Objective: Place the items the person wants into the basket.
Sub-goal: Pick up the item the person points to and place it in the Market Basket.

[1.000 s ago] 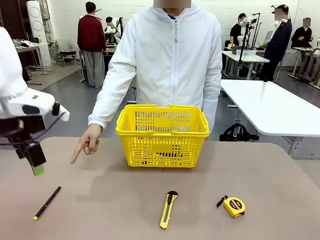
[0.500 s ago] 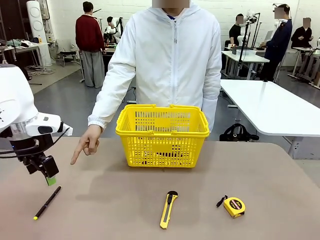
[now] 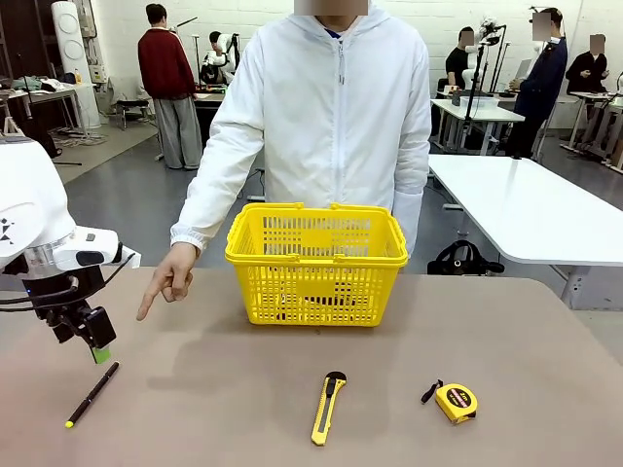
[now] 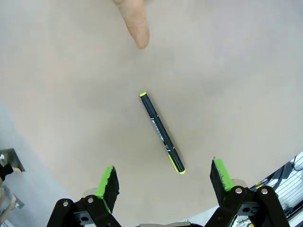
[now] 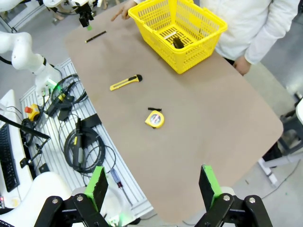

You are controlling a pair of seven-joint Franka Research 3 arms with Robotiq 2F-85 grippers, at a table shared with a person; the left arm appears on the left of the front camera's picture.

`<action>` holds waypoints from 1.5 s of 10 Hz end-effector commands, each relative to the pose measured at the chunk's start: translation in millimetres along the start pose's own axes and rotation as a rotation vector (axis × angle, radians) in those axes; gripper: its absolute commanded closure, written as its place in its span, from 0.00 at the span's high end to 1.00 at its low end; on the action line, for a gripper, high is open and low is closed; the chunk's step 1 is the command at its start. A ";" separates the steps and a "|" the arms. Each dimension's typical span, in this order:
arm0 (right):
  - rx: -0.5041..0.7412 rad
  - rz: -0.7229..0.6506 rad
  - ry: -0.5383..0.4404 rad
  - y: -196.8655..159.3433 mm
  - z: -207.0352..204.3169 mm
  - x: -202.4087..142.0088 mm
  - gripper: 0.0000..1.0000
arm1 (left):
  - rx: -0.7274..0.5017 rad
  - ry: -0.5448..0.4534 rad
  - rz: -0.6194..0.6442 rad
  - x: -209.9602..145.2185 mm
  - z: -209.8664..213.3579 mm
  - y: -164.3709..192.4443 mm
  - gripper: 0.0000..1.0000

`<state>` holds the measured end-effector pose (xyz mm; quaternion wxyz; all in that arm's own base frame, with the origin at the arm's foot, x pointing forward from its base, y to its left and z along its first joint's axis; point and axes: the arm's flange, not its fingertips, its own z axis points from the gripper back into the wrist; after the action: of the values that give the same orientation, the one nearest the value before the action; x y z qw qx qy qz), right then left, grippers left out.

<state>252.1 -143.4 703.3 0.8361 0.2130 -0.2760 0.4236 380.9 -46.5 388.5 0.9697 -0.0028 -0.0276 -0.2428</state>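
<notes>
Pen (image 3: 92, 394), thin and black with a yellow tip, is found flat on the table (image 3: 243, 389) at the robot's left, well apart from the yellow basket (image 3: 316, 259) standing at the far middle in front of the person. In the front view its long axis is seen running obliquely, yellow tip toward the near-left edge, the other end toward the far right. The person's hand (image 3: 170, 277) is held over the table with the index finger directed down toward this pen, so it is judged to be the wanted item. The left gripper (image 3: 97, 350) is poised just above the pen's far end, not touching it. In the left wrist view the pen (image 4: 162, 133) is seen lying diagonally ahead of the left gripper (image 4: 164, 177), its nearer end falling between the two green pads, its farther end toward the pointing fingertip (image 4: 137, 33). The jaws are spread wide and nothing is held. The pen's axis is crossed by the closing line at a slant rather than squarely; a small wrist roll and a shift toward mid-barrel are judged necessary before descent. The right gripper (image 5: 154, 185) is held high above the table's opposite end, jaws wide and empty, so the left arm is clearly nearer. A utility knife (image 3: 328, 407) and tape measure (image 3: 456, 402) lie at the near middle and right, unpointed-at.
</notes>
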 end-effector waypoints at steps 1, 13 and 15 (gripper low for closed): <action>0.025 0.012 -0.028 -0.5 0.7 2.5 1.00 | -0.001 0.001 -0.001 -1.4 3.0 -0.9 1.00; 0.025 0.012 -0.028 -0.5 0.7 2.5 1.00 | 0.093 0.055 0.222 -17.0 -79.5 -11.7 1.00; 0.025 0.012 -0.028 -0.5 0.7 2.5 1.00 | 0.090 0.061 0.197 -17.7 -83.8 -16.9 1.00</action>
<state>252.0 -143.4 703.3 0.8361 0.2129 -0.2760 0.4236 399.3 -59.5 317.9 0.9889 0.0496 0.0023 -0.1403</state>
